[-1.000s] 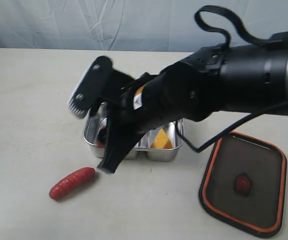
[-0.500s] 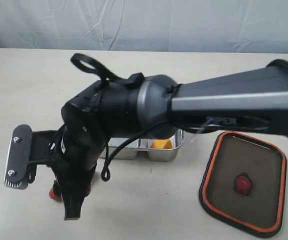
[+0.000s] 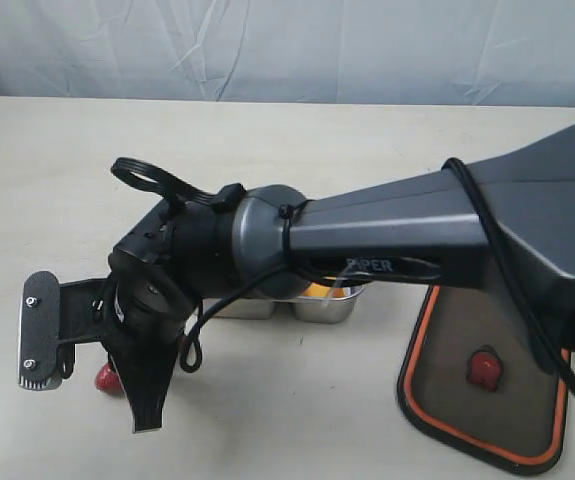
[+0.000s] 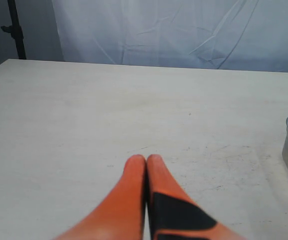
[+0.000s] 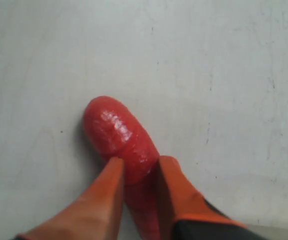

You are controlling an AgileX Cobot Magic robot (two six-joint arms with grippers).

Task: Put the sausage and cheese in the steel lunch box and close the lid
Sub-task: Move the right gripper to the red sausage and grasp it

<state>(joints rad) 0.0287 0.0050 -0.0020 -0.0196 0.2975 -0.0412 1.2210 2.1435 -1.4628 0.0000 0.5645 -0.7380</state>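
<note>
right gripper (image 5: 141, 162): clenched on the sausage (image 5: 116, 127); an orange finger (image 5: 103, 197) is pressed against each flank of its rear half, and the rounded front end is left free.
sausage, position: found on the table (image 3: 57, 180), in front and to the left of the steel lunch box (image 3: 322, 308) in the exterior view, apart from it. Only a small red portion is seen there, under the gripper. It appears to rest on the surface; whether it is raised at all cannot be told.
right arm (image 3: 367, 235): reached across the middle to the left side of the exterior view; most of the box is covered by it.
steel lunch box: placed near the middle of the table, uncovered; only part of its front wall is seen.
cheese (image 3: 317, 291): a yellow-orange sliver is seen inside the box, at its right end in the exterior view; which compartment this is cannot be told.
lid (image 3: 467, 420): laid flat on the table to the right of the box, apart from it, with the orange seal (image 3: 419, 340) uppermost and the valve tab (image 3: 484, 368) at centre.
left gripper (image 4: 146, 161): clenched on nothing, its orange fingers pressed together above bare table; a corner of the box is seen nearby.
</note>
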